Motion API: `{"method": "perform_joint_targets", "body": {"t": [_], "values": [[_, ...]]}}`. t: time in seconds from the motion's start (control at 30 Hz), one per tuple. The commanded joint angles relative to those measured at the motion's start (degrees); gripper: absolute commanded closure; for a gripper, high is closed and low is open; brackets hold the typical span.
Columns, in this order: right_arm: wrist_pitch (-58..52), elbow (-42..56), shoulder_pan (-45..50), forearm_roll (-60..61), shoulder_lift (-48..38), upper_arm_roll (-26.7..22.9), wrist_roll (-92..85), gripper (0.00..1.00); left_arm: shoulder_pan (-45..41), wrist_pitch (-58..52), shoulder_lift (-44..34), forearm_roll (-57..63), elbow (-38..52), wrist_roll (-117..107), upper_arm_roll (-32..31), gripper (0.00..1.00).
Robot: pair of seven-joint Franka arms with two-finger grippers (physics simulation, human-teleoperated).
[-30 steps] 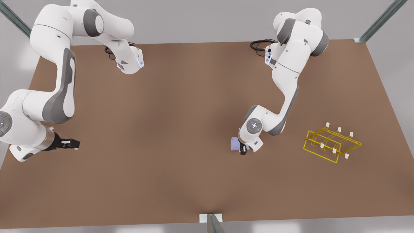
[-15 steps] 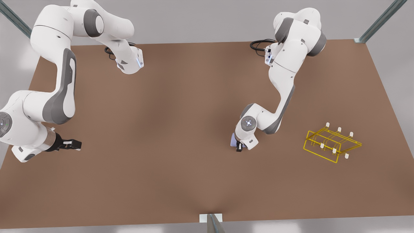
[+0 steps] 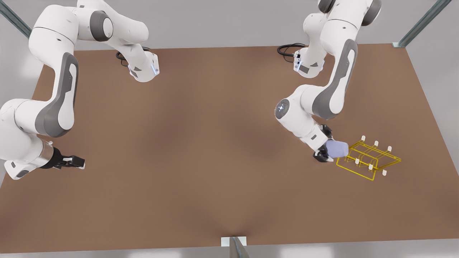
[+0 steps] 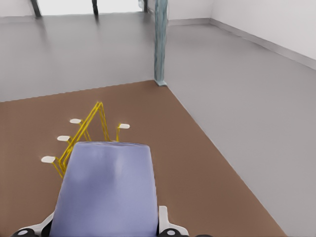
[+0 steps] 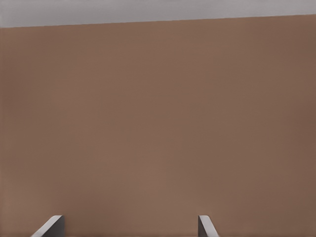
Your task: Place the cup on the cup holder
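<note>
Currently the lavender-blue tapered cup (image 3: pixel 337 149) is clamped in the left gripper (image 3: pixel 325 147), just short of the yellow wire-frame cup holder (image 3: pixel 369 159); placement remains. Right gripper (image 3: pixel 73 161), fingers apart, waits well away

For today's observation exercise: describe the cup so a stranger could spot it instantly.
Start at the brown table and go to the yellow wire cup holder on the front view's right. Beside its edge, the left gripper grips the cup: a plain lavender-blue handleless tumbler, the only solid-coloured thing there.
</note>
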Motion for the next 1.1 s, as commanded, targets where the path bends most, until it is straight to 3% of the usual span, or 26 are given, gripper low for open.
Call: {"method": "perform_joint_targets", "body": {"t": [0.0, 0.13, 0.3, 0.47, 1.07], "values": [[0.24, 0.03, 0.00, 0.18, -0.08, -0.01, -0.26, 0.00, -0.04, -17.80, -5.21, 10.58, -5.63, 0.39, -0.02, 0.17], [0.07, 0.03, -0.17, 0.27, -0.08, -0.01, -0.26, 0.00, 0.05, -18.85, -14.88, 18.23, -20.39, -3.91, 0.07, 0.17], [0.07, 0.03, 0.00, 0.27, -0.08, -0.01, -0.26, 0.00, 1.45, -18.77, -11.90, 24.82, -30.15, -25.27, 1.03, 0.17], [0.33, 0.03, 0.09, 0.27, 0.01, 0.08, -0.17, 0.00, 1.72, -15.43, -3.19, 32.73, -30.07, -41.97, 7.71, 0.17], [-0.02, -0.06, 0.00, -0.26, 0.01, 0.08, -0.70, 0.00, 3.48, -13.05, 6.04, 33.53, -24.26, -58.76, 9.30, 0.17]]}}
